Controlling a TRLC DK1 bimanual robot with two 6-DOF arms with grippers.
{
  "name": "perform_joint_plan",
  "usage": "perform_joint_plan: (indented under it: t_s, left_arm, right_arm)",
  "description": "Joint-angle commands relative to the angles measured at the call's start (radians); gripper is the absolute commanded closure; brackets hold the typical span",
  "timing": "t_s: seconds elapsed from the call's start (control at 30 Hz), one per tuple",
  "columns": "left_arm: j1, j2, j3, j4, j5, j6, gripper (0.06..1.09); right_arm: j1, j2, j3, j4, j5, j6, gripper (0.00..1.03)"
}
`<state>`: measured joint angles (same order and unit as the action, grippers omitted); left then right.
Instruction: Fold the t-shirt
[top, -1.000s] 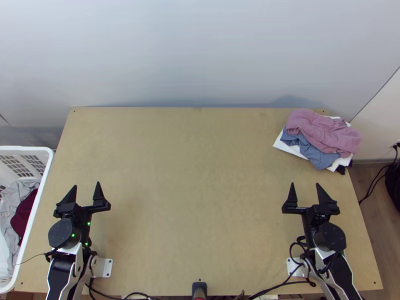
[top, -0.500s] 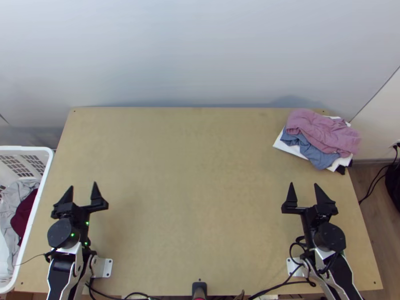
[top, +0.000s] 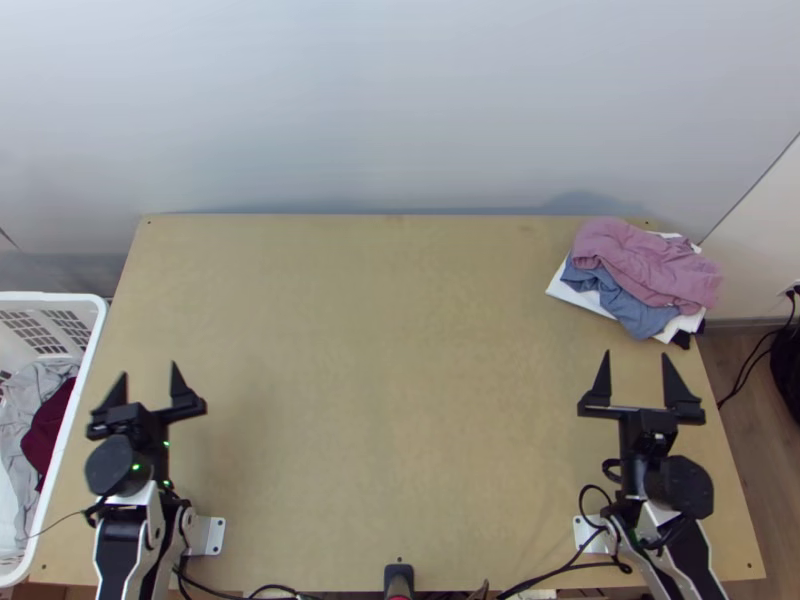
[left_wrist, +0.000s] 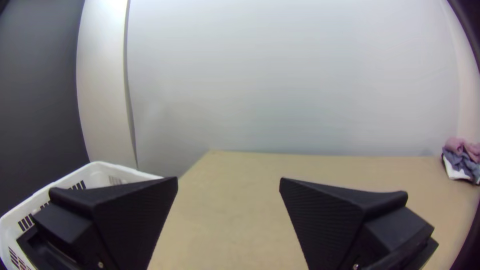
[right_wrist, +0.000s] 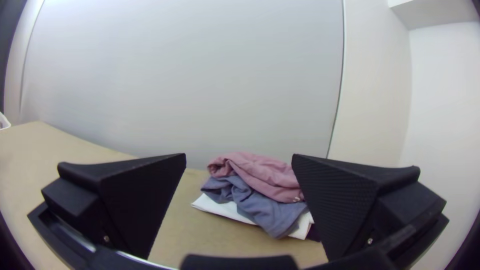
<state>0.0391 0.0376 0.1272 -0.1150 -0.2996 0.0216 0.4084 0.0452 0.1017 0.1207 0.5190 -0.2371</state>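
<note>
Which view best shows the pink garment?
Top view: the pink garment lies uncovered, its whole outline visible. Right wrist view: folds nearly side-on, one end behind a jaw. Left wrist view: small, far off, cut by the picture's edge.

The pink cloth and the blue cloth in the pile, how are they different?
The pink cloth lies on top, while the blue cloth is partly under it. More of the pink cloth shows from above than of the blue cloth. Both lie bunched over a white cloth.
</note>
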Motion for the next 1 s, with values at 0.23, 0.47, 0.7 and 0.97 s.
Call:
perform_joint_plan:
  t_s: [0.23, 0.47, 0.7, 0.97]
  left_arm:
    - [0.367, 0.573, 0.476, 0.032, 0.088, -0.074, 0.10]
    - [0.660, 0.806, 0.618, 0.043, 0.220, -0.088, 0.10]
    - [0.930, 1.102, 0.681, 0.147, 0.277, -0.075, 0.10]
    - [1.091, 1.441, 0.790, 0.195, 0.275, -0.072, 0.10]
  right_arm:
    - [-0.008, 0.464, 0.460, -0.214, 0.092, 0.180, 0.04]
    - [-0.013, 0.607, 0.665, -0.417, 0.088, 0.269, 0.04]
    - [-0.002, 0.653, 0.728, -0.455, 0.082, 0.280, 0.04]
    - [0.004, 0.703, 0.768, -0.546, 0.082, 0.286, 0.05]
